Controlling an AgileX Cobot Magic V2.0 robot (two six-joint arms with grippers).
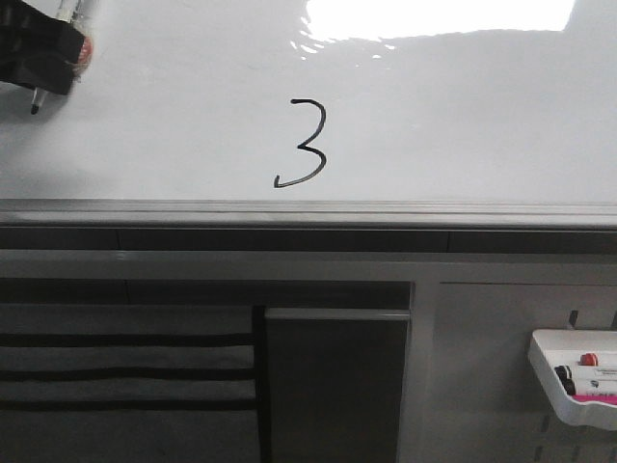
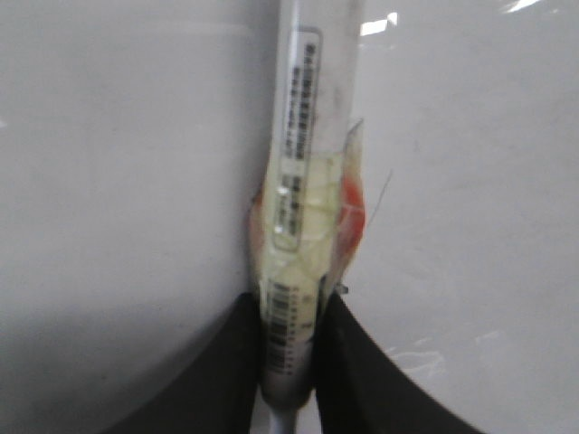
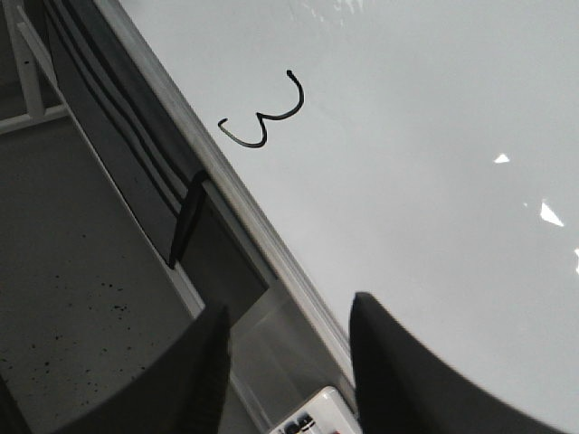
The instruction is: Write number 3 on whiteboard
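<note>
Clamped tight in my left pincer (image 2: 288,362) is a marker (image 2: 303,208), its barrel running straight out between the two dark fingers (image 2: 222,380), which press it from both sides. Barcode labels run along the barrel, and a patch of yellowish tape with a red-orange smear wraps it just ahead of my grip. In the front view that same pincer (image 1: 39,53) sits at about ten o'clock, at the far corner of the frame, with the marker's dark tip (image 1: 36,104) pointing toward six o'clock, well apart from the ink; whether the tip touches the board I cannot tell.

My right pincer (image 3: 288,362) stands open, a clear gap between its dark fingers (image 3: 398,371) and nothing held in it. It hangs over the board's lower edge.

The whiteboard (image 1: 463,125) fills the upper half of the front view, with a bright light glaring off it at twelve to one o'clock. The number 3 (image 1: 304,143) is drawn in thin black line near the middle, its hooked tail ending just above the grey edge rail (image 1: 386,210). My right wrist view shows the same digit (image 3: 262,113) lying sideways beside that rail.

At four o'clock, below the board, a small white tray (image 1: 559,386) holds markers (image 1: 583,371).
</note>
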